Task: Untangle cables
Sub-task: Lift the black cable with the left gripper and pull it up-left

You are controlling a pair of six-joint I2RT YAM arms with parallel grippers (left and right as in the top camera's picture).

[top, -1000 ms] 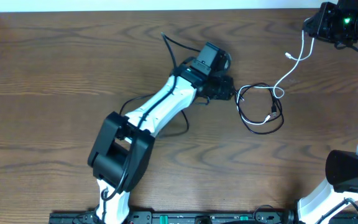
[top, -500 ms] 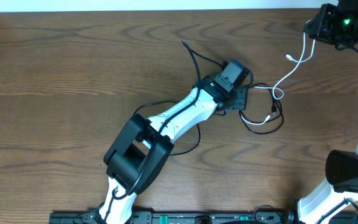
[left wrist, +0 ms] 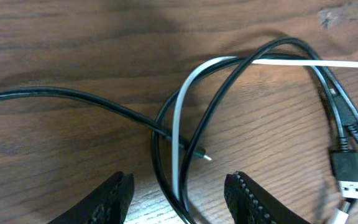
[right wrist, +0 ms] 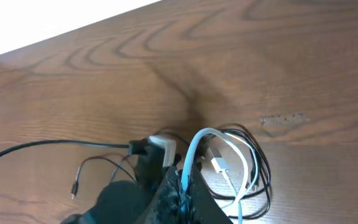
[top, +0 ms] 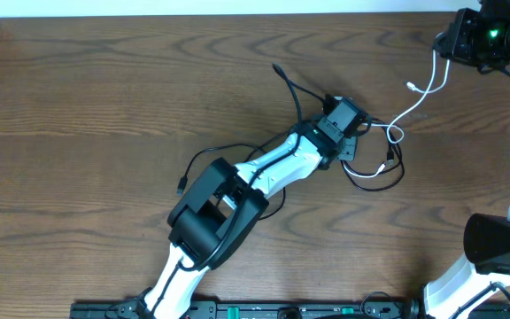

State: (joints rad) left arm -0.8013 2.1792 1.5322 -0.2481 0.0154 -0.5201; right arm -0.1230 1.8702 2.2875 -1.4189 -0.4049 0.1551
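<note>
Cables (left wrist: 177,118) coiled, left end effector (left wrist: 179,186) spread above, arm outstretched

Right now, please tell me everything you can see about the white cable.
The white cable is a thin, flexible cord with a smooth, plastic-looking sheath. The right gripper has its jaws shut on it near the far right corner of the wooden table, and a small white plug end shows close by. From there it runs down and left, makes a small loop and enters the tangle, where a black cable crosses over it. The left gripper has its jaws open on either side of it.
</note>
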